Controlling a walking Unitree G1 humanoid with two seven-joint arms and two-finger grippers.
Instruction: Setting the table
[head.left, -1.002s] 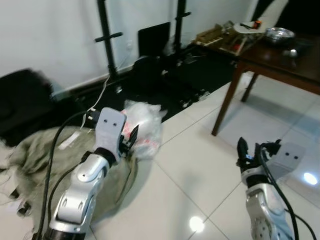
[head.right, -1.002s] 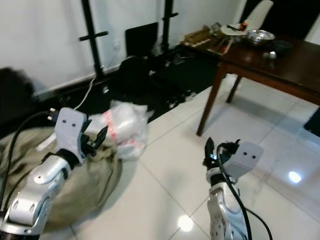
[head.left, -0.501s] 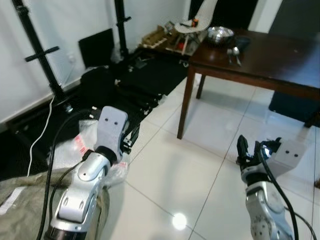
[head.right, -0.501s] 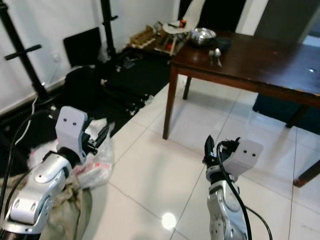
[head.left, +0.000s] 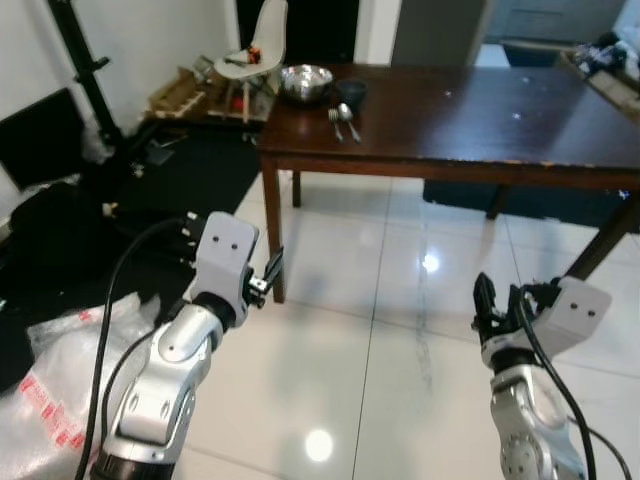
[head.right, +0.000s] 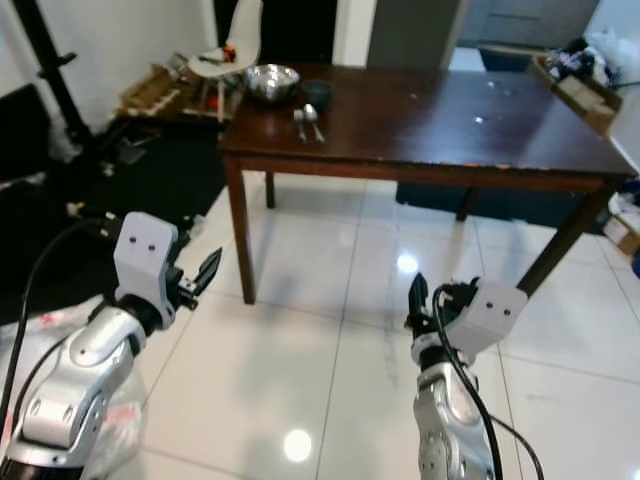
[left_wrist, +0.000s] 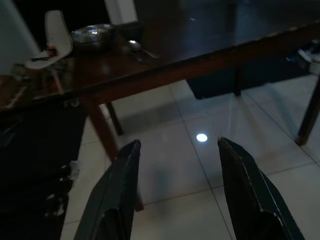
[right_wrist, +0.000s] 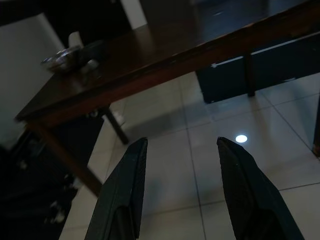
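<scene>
Now that the view has swung from floor clutter onto the table, both empty, spread pincers, left and right, face it; bowl, fork and spoon lie well ahead.

Dark wooden table bears metal bowl, cup, fork, spoon.
</scene>
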